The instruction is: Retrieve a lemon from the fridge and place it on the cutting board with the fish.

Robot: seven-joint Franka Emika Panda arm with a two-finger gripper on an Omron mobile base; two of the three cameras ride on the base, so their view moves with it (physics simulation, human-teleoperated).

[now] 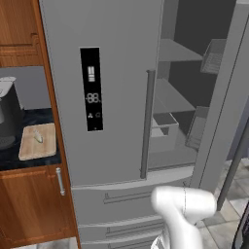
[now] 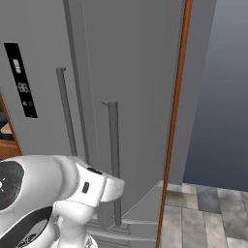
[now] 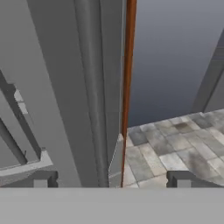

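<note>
The grey fridge (image 1: 116, 97) has its left door, the one with the black display panel, shut. Its right door (image 1: 221, 112) is swung open, showing bare shelves and a bin (image 1: 164, 130). The lemon is hidden. Left of the fridge, a tan cutting board (image 1: 38, 142) lies on the dark counter with the small pale fish (image 1: 39, 137) on it. My gripper (image 3: 111, 180) is open and holds nothing. In the hand view its fingertips (image 3: 43, 178) stand low on either side of the open door's edge (image 3: 105, 109).
A dark kettle-like appliance (image 1: 8, 116) stands left of the board. Wooden cabinets (image 1: 29, 204) lie below the counter, and an orange-brown panel edge (image 2: 175, 121) runs to the right of the fridge. Tiled floor (image 3: 175, 144) spreads right of the open door. Fridge drawers (image 1: 121, 214) are below.
</note>
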